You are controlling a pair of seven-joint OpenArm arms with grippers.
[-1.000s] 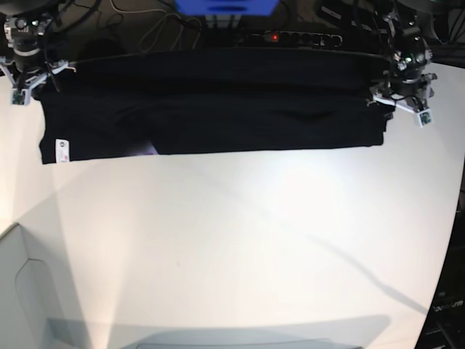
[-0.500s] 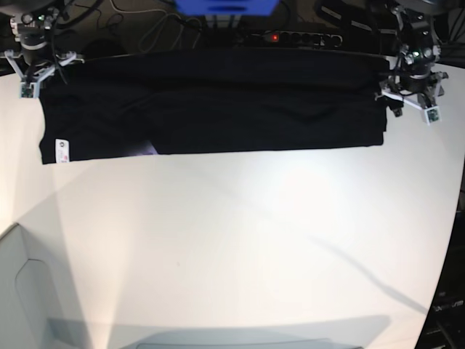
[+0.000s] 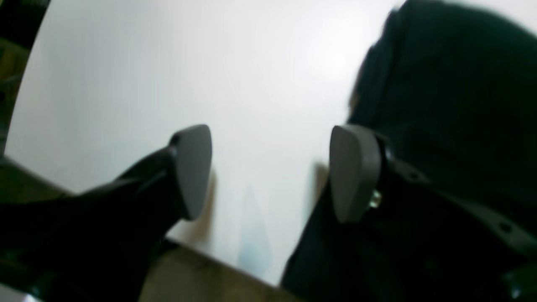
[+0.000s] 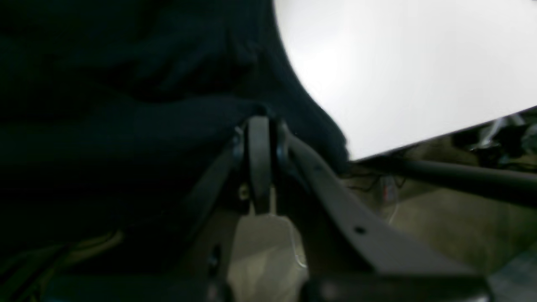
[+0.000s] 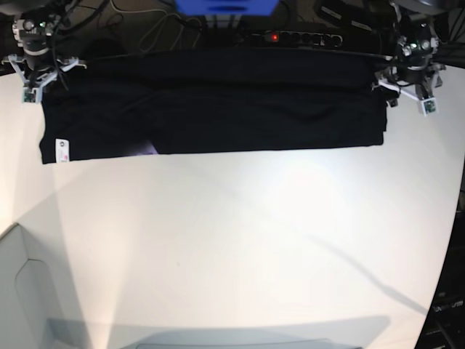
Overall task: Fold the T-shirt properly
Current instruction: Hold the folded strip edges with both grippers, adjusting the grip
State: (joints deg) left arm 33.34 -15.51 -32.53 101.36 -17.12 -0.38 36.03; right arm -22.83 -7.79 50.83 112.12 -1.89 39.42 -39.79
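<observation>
1. Looking through the left wrist view, the left gripper [image 3: 268,172] stands spread with bare white counter [image 3: 251,84] between its pads, and the black T-shirt [image 3: 453,105] sits beside one finger, unheld. Closing here would likely catch nothing.
2. Peering through the right wrist view, the right gripper [image 4: 260,138] is pressed together against dark cloth; whether it pinches a layer I cannot tell. A pull could drag the fold askew.
3. Scanning the base view, the T-shirt [image 5: 218,109] lies as a long band along the counter's far edge, label [image 5: 62,150] at the left; slipping over that edge seems the chief risk.
</observation>
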